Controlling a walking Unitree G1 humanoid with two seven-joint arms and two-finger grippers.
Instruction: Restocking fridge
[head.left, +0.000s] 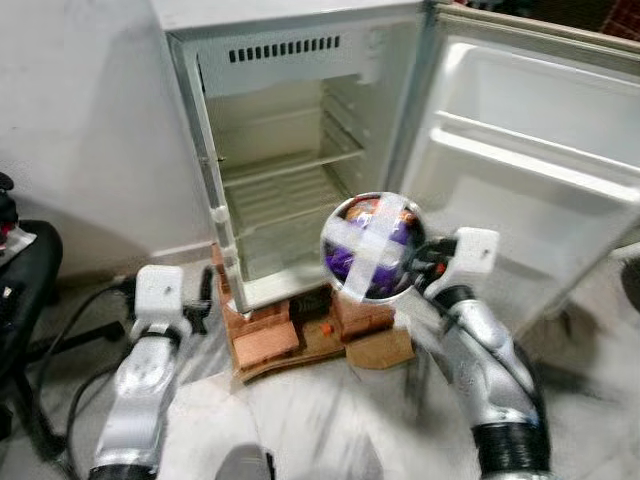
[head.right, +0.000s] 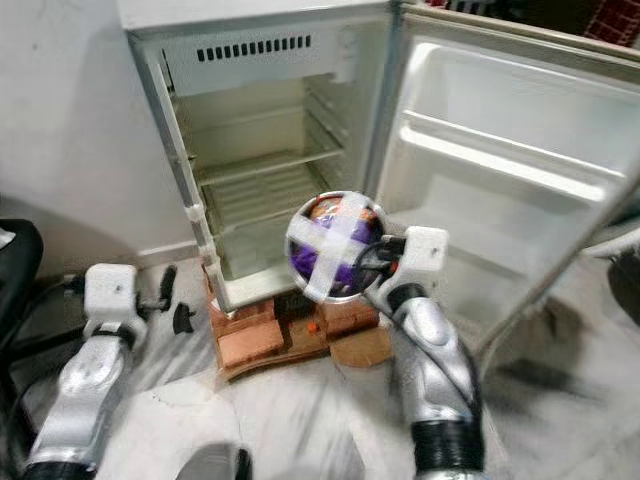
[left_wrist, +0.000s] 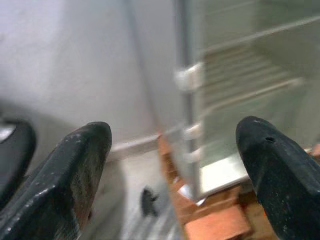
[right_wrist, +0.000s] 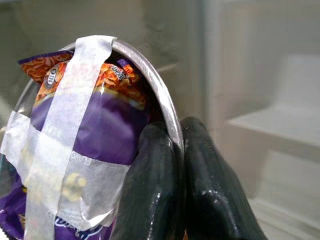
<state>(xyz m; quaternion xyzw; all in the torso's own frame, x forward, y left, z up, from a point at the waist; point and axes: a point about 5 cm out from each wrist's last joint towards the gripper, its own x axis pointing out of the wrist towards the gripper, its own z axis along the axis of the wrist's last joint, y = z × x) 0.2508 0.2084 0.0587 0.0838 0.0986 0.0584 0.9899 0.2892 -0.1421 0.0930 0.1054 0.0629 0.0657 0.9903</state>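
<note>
A small white fridge (head.left: 290, 160) stands open on bricks, its wire shelves bare and its door (head.left: 520, 170) swung out to the right. In front of the lower shelf my right gripper (head.left: 418, 262) is shut on the rim of a steel bowl (head.left: 372, 246). The bowl holds purple and orange snack packets under a cross of white tape (right_wrist: 60, 165). My right fingers (right_wrist: 185, 190) pinch the rim. Low at the left, beside the fridge's left side, my left gripper (head.left: 205, 300) is open and holds nothing; its fingers (left_wrist: 75, 175) stand wide apart.
Red bricks (head.left: 265, 335) and a board prop the fridge off the marble floor. A black chair (head.left: 25, 290) and cables lie at the far left by the white wall. The open door blocks the right side.
</note>
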